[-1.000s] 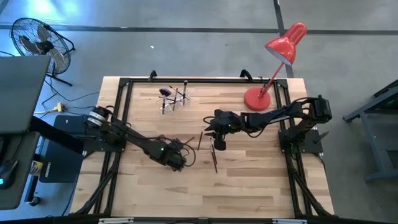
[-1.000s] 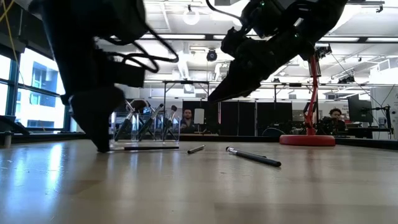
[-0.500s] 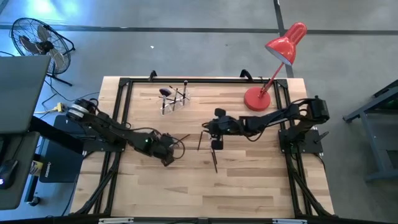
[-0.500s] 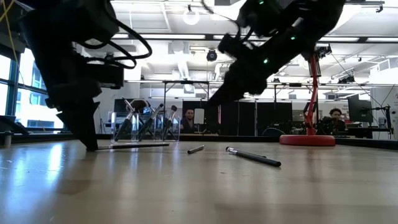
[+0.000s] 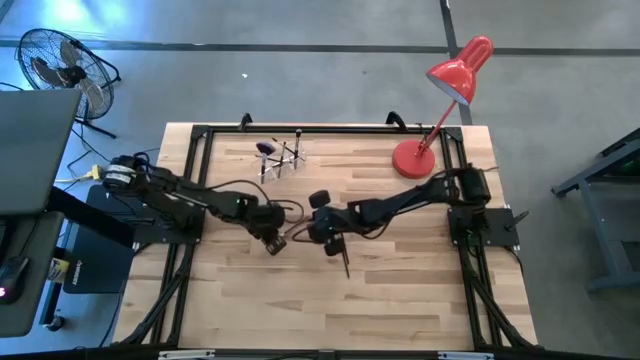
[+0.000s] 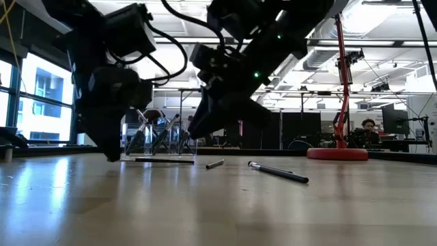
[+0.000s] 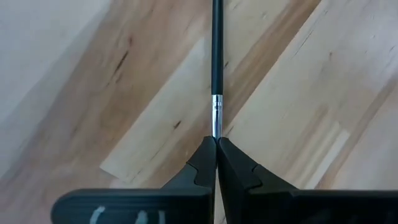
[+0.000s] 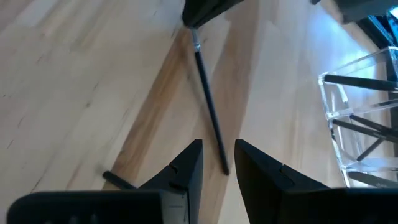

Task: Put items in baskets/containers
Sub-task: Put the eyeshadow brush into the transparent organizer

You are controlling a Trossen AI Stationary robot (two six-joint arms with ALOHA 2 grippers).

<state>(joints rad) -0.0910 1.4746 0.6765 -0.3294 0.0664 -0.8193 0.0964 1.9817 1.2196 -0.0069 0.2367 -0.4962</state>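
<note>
A slim dark makeup brush [image 7: 216, 56] lies low over the table's middle, and my left gripper [image 7: 216, 142] is shut on it. In the high view that gripper [image 5: 272, 243] sits left of centre. My right gripper [image 5: 325, 238] faces it from the right, open. Its fingers [image 8: 186, 163] stand on either side of the brush handle's free end [image 8: 224, 167], and no touch shows. The clear holder [image 5: 281, 160] at the far side has several brushes standing in it. Two more brushes [image 6: 278, 172] [image 6: 215, 164] lie flat on the table. My left gripper pinches the brush at its silver ferrule [image 7: 216, 118] between its two fingertips. The fingers slant down from the table's left, in line with the brush. The dark handle runs on ahead toward my right gripper, about level and close to the tabletop [image 6: 164, 160]. I cannot tell whether it rests on the wood.
A red desk lamp stands with its base [image 5: 413, 158] at the far right. A loose brush [image 5: 343, 262] lies just near of my right gripper. A black frame [image 5: 200, 135] runs around the table's edges. Bare wood [image 5: 400, 300] lies at the near side.
My right gripper has gone toward the table's left and a little down, rolling as it went, up to the held brush's free end. My left gripper has turned almost on the spot, still shut on the brush, which swung with it.
</note>
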